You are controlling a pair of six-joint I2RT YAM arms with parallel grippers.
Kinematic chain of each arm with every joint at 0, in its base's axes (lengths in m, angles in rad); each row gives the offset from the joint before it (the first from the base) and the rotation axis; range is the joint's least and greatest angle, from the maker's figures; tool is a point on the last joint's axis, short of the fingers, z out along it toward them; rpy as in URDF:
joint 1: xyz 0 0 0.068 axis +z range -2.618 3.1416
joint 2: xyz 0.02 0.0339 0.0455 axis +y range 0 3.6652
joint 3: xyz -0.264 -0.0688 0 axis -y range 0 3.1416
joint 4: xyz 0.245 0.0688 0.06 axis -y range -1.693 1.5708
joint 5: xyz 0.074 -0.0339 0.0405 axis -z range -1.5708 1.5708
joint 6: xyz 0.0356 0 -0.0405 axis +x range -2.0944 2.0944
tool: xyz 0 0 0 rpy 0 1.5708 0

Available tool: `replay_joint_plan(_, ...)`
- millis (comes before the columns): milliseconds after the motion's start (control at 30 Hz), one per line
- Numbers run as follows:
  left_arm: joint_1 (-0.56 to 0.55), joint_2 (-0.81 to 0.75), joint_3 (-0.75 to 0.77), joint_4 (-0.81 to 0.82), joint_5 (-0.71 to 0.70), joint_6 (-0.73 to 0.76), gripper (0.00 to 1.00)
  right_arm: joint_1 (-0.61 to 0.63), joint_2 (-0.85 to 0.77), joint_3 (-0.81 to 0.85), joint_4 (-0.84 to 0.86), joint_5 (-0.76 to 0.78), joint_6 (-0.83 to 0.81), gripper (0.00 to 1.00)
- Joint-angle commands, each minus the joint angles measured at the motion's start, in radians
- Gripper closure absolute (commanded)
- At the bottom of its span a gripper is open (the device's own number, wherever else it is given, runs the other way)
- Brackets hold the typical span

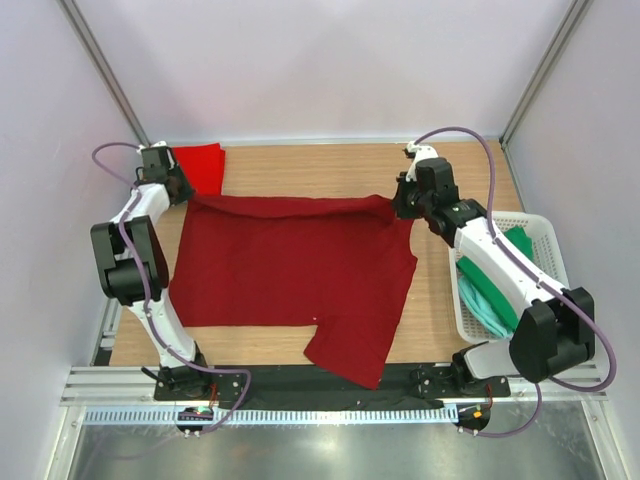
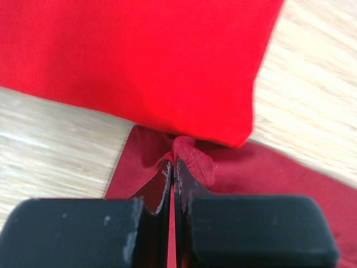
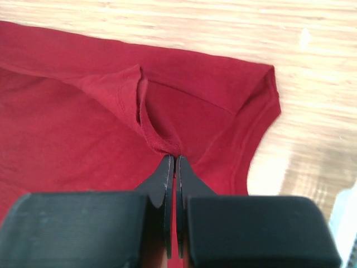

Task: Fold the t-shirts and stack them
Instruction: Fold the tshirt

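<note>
Top external view: wooden bench (image 1: 440,290) carries dark maroon t-shirt (image 1: 290,265), spread flat mid-bench, not yet folded. White basket (image 1: 541,222) at right holds green and teal t-shirts (image 1: 483,298), apparently waiting. Brighter red t-shirt (image 1: 203,165) lies folded at far left. Left fingers (image 2: 159,192) closed, pinching maroon shirt's far left corner; right fingers (image 3: 189,181) closed on its far right corner. Likely one done, three left.

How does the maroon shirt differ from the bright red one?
The dark maroon shirt lies spread out; the bright red shirt is a compact rectangle at the far left. The maroon one is pinched by the left gripper and right gripper; the red one is unheld. Both are plain cloth.
</note>
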Motion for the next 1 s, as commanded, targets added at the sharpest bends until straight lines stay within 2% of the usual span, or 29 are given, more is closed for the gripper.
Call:
replay_joint_plan(0,0.013,-0.056,0.058,0.012,0.083,0.041,1.00,-0.001,-0.057,0.001,-0.042,0.039,0.000,0.99)
replay_joint_plan(200,0.013,-0.030,0.078,0.007,0.214,0.168,1.00,-0.001,-0.117,-0.031,-0.096,0.022,0.032,0.99)
replay_joint_plan(333,0.015,-0.048,0.035,0.005,0.231,0.220,1.00,-0.001,-0.140,-0.048,-0.115,-0.024,0.042,0.99)
replay_joint_plan(533,0.017,-0.080,-0.046,0.019,0.177,0.250,1.00,-0.001,-0.146,-0.056,-0.134,-0.040,0.032,0.99)
replay_joint_plan(667,0.044,-0.126,-0.106,0.025,0.102,0.207,1.00,-0.001,-0.151,-0.070,-0.148,-0.076,0.051,0.99)
replay_joint_plan(900,0.081,-0.125,-0.125,-0.002,0.064,0.178,1.00,0.000,-0.165,-0.122,-0.181,-0.121,0.065,0.99)
replay_joint_plan(967,0.081,-0.125,-0.128,-0.037,0.007,0.161,0.96,0.000,-0.154,-0.136,-0.210,-0.200,0.071,0.99)
